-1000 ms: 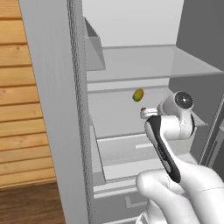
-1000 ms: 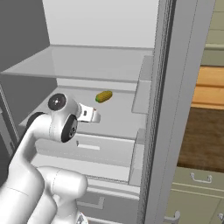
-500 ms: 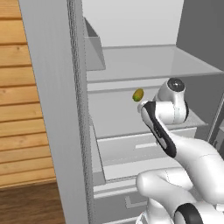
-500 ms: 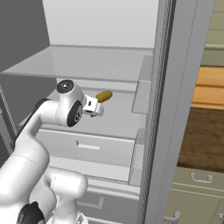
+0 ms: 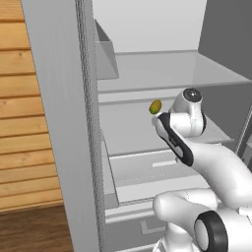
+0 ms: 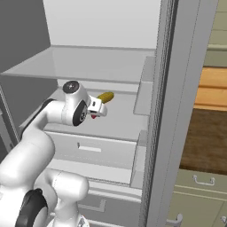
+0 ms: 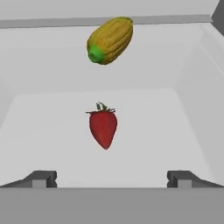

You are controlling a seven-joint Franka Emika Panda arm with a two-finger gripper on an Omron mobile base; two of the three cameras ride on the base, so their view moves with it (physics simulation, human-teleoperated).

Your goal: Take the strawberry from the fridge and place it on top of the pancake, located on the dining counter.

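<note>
**End effector spread wide before the strawberry in the fridge**

In the hand view the end effector (image 7: pixel 112 178) stands with its two dark fingertips (image 7: pixel 40 178) far apart at the bottom, holding nothing. Beyond the gap between them, at 12 o'clock from its midpoint, the strawberry (image 7: pixel 103 127) lies on the pale shelf (image 7: pixel 52 131) of the fridge (image 5: pixel 54 123), its leafy cap toward the far side and its tip toward the camera, apart from both fingertips. Farther on, at 12 o'clock from the berry and well apart from it, the yellow-green oval fruit (image 7: pixel 110 40) lies near the back of the shelf, its green end at 7 o'clock.

From the right base view the white arm (image 6: pixel 42 133) reaches into the open fridge, a bit of red of the strawberry (image 6: pixel 94 116) showing just under the hand, and the oval fruit (image 6: pixel 105 96) at 1 o'clock from it. In the left base view the same fruit (image 5: pixel 155 106) sits at 11 o'clock of the wrist.
</note>
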